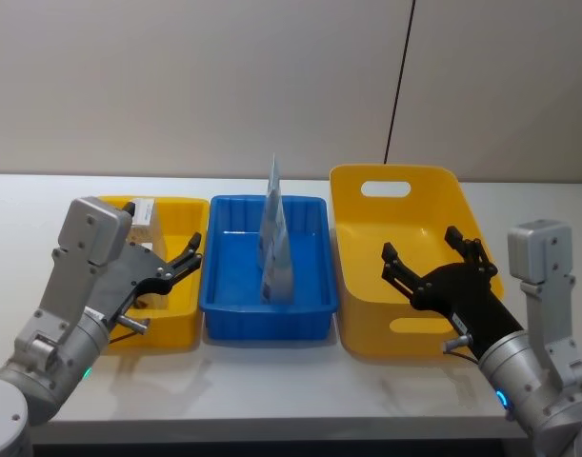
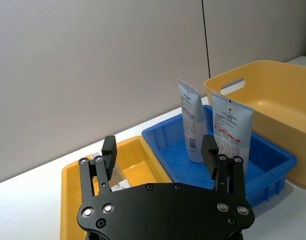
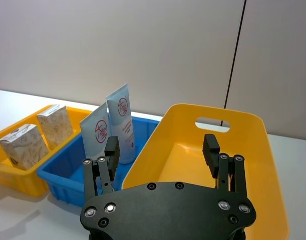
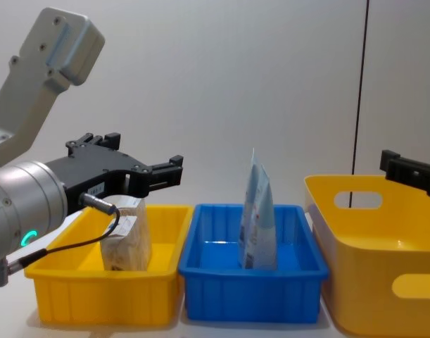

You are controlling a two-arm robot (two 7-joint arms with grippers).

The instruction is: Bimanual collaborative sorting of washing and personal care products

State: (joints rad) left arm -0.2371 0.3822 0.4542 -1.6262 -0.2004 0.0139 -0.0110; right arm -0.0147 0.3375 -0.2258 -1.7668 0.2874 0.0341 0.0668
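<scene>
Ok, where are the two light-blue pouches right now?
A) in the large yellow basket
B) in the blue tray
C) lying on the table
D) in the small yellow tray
B: both light-blue pouches stand upright inside the blue tray, while the small yellow tray holds the whitish-beige packs.

On the white table [image 1: 271, 390], a small yellow tray [image 1: 167, 335], a blue tray [image 1: 267, 324] and a large yellow basket [image 1: 357, 249] with handle holes stood side by side, left to right, before a plain wall [image 1: 176, 86].
</scene>
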